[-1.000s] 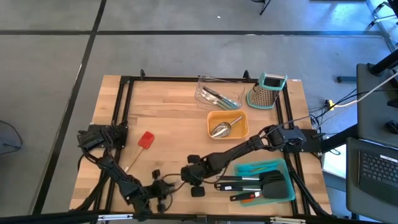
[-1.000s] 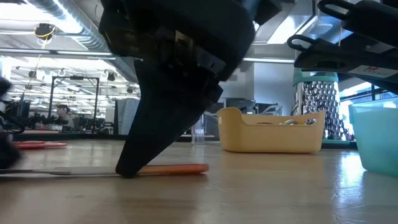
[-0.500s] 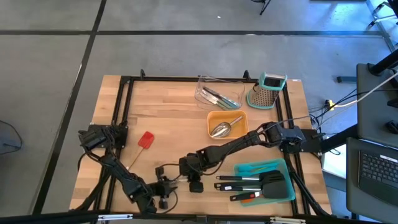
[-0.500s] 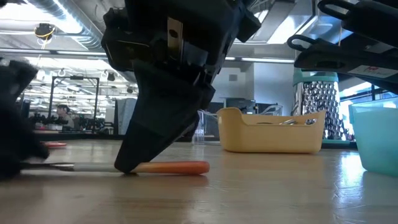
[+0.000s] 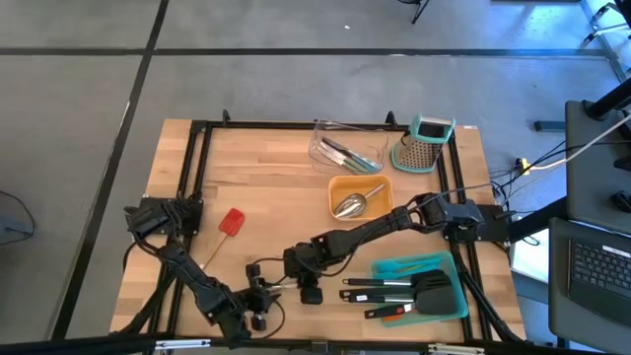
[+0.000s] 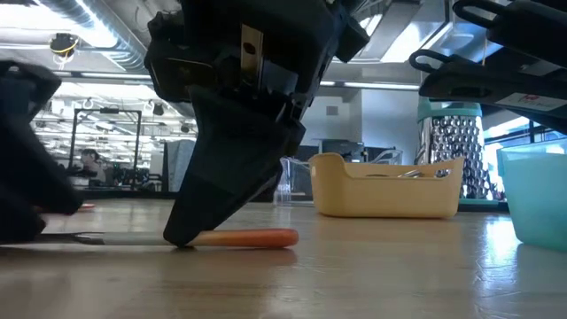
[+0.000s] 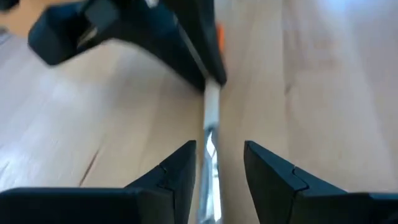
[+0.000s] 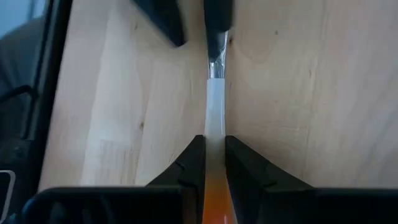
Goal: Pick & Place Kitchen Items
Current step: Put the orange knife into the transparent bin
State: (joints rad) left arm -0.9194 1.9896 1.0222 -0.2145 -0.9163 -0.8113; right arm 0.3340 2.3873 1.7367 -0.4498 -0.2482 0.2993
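A long utensil [image 6: 257, 237] with an orange handle, a whitish middle [image 8: 214, 112] and a thin steel end [image 7: 210, 155] lies flat near the table's front edge. My right gripper [image 8: 214, 158] is shut on it; in the high view this gripper [image 5: 296, 270] is left of the teal tray. My left gripper [image 7: 219, 149] is open. Its fingers stand on either side of the steel end, with a gap on each side. In the high view the left gripper [image 5: 258, 292] is just left of the right one. My right gripper pinches the utensil's handle where the whitish part meets the orange [image 8: 214, 140], one finger on each side. The fingers [image 6: 190, 221] slant down from the table's right, in line with the utensil's length. The utensil lies level on the table.
A teal tray [image 5: 449, 266] with black spatulas lies at the front right. Behind it are an orange tray [image 5: 337, 202] with a steel scoop, a clear tray [image 5: 320, 148] of utensils and a box grater [image 5: 426, 144]. A red spatula [image 5: 232, 223] lies to the left.
My right gripper has turned a little about its hold, and its fingertips are still down on the utensil. My left gripper has rolled and come further into the low view at the utensil's steel end. The utensil stays flat on the table.
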